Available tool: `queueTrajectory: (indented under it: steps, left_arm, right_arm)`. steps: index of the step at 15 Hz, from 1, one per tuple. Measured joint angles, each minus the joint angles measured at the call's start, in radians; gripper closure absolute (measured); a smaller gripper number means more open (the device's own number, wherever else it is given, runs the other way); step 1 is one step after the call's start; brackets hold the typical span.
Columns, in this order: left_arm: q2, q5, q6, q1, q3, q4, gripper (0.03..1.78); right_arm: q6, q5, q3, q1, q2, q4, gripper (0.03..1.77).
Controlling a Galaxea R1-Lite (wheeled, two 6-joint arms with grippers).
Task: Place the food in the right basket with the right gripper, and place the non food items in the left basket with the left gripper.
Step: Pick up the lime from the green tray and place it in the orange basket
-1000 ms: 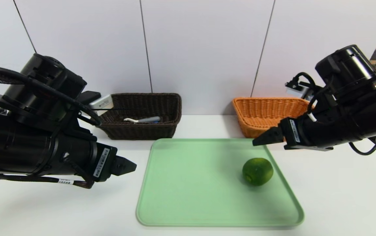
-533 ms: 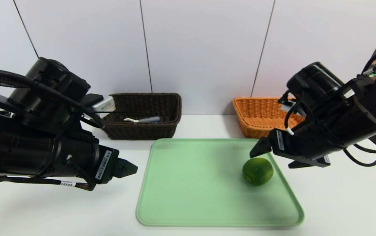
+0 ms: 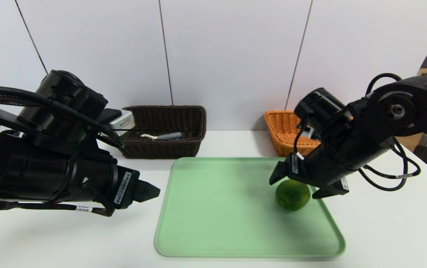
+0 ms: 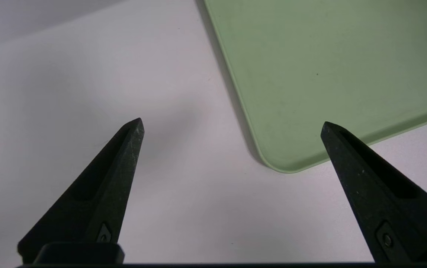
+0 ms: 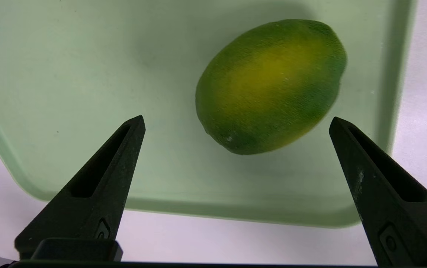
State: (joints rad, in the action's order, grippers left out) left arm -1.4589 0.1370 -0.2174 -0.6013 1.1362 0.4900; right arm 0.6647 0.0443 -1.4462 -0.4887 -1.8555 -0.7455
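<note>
Probably firm and slippery, the lime [image 3: 292, 195] at the tray's [image 3: 206, 223] three o'clock wants a mid-girth grip; right gripper [image 3: 298, 185] gapes wide, empty.

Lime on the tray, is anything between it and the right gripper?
Nothing visible. The open right gripper hangs just above the lime, which lies alone on the green tray, with no object between the fingertips and it.

Even, soft overhead light; the lime [image 3: 292, 195] casts a faint blurred shadow on the green tray [image 3: 217, 208]. Close up, the lime's skin looks slightly smeared; walls bow outward toward the edges.
</note>
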Motion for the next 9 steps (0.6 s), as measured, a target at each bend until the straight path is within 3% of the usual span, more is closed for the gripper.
queueTrajectory:
  steps: [9]
  left_arm:
    - [-0.007, 0.000, -0.003, 0.000, -0.008, -0.002, 0.12]
  right_arm:
    - [0.009, -0.040, -0.044, -0.005, -0.097, -0.040, 0.09]
